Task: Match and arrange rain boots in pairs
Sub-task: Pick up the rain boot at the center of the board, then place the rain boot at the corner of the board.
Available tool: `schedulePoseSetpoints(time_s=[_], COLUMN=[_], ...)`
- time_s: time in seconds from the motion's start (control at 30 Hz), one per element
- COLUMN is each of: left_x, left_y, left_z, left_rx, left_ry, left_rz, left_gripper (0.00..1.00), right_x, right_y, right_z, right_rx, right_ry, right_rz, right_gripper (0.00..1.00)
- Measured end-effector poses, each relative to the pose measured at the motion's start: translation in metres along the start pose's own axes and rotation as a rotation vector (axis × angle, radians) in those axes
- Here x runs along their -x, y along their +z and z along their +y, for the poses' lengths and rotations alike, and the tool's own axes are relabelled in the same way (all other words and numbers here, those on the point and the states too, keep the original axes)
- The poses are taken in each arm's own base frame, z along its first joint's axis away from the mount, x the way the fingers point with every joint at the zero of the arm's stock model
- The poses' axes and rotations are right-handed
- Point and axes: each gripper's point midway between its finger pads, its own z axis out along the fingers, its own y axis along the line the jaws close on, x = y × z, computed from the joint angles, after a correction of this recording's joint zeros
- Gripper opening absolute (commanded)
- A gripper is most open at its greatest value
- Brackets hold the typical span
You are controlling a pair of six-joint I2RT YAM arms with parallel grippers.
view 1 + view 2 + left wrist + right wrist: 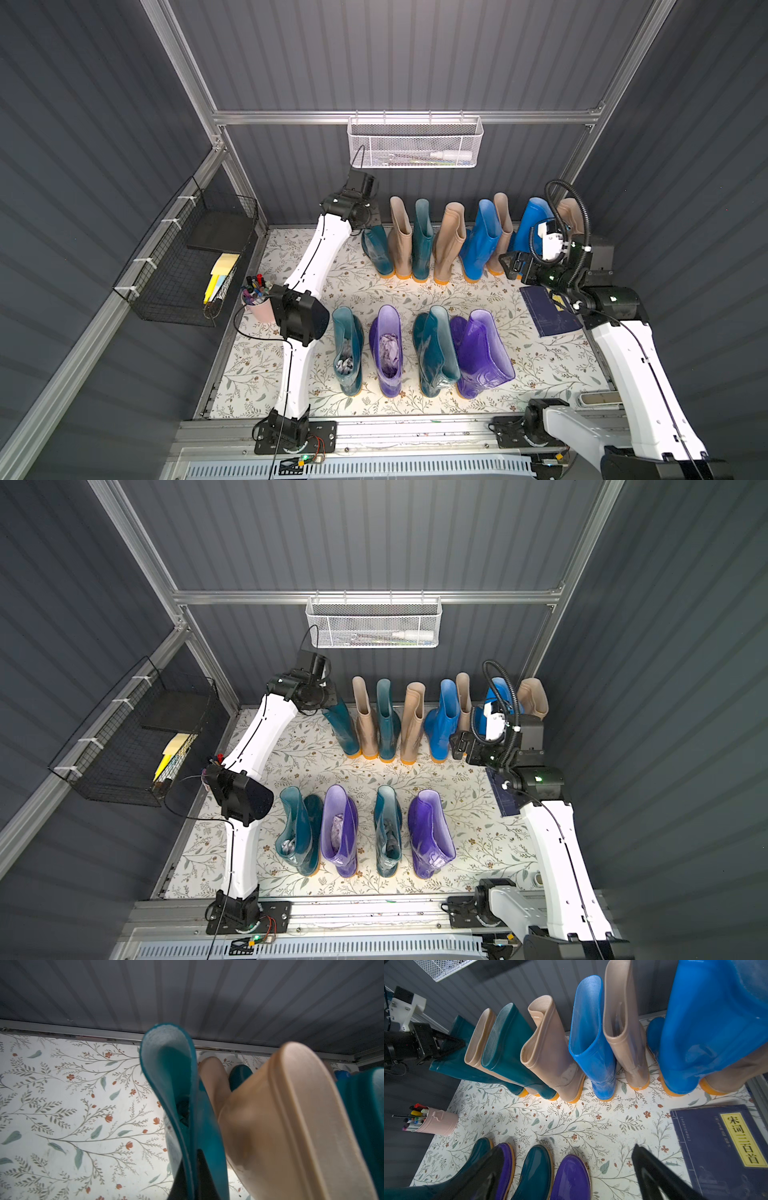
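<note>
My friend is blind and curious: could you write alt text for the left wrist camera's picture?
A teal boot, seen from above its opening, fills the middle, its top pinched by the left gripper. A beige boot stands close beside it; a floral mat lies below and a grey ribbed wall behind.

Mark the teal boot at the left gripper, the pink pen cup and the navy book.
teal boot (207,1126), left wrist view: outer shaft wall.
pink pen cup (439,1122), right wrist view: cup side.
navy book (708,1147), right wrist view: bare cover beside yellow label.
</note>
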Motion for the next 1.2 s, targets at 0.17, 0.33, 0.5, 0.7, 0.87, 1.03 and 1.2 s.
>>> schedulePoseSetpoints(time_s=[0.17, 0.33, 0.5, 0.7, 0.87, 1.03, 1.2], left_x=[0.017, 0.03, 0.045, 0.054, 0.052, 0.05, 0.049], left_y=[-0.001, -0.014, -0.04, -0.054, -0.049, -0.047, -0.043], left_z=[0.05, 0.084, 0.12, 0.161, 0.175, 0.187, 0.206], left_rx=[0.029, 0.069, 0.123, 0.228, 0.297, 0.356, 0.404], left_ry=[0.013, 0.05, 0.091, 0.179, 0.298, 0.364, 0.393], left_rz=[-0.01, -0.031, -0.068, -0.083, -0.059, -0.036, -0.018], left_gripper=[0.0, 0.0, 0.0, 0.0, 0.0, 0.0, 0.0], right_x=[-0.002, -0.003, -0.002, -0.003, -0.006, -0.009, -0.01], right_y=[0.0, 0.001, 0.001, 0.001, 0.003, 0.005, 0.005], right_z=[0.002, 0.006, 0.009, 0.011, 0.012, 0.011, 0.012], right_rx=[0.014, 0.034, 0.052, 0.068, 0.078, 0.08, 0.082], right_ry=[0.003, 0.003, 0.003, 0.009, 0.015, 0.024, 0.023], right_rz=[0.006, 0.011, 0.01, 0.013, 0.021, 0.029, 0.031], right_gripper=[0.99, 0.99, 0.99, 0.99, 0.99, 0.99, 0.99])
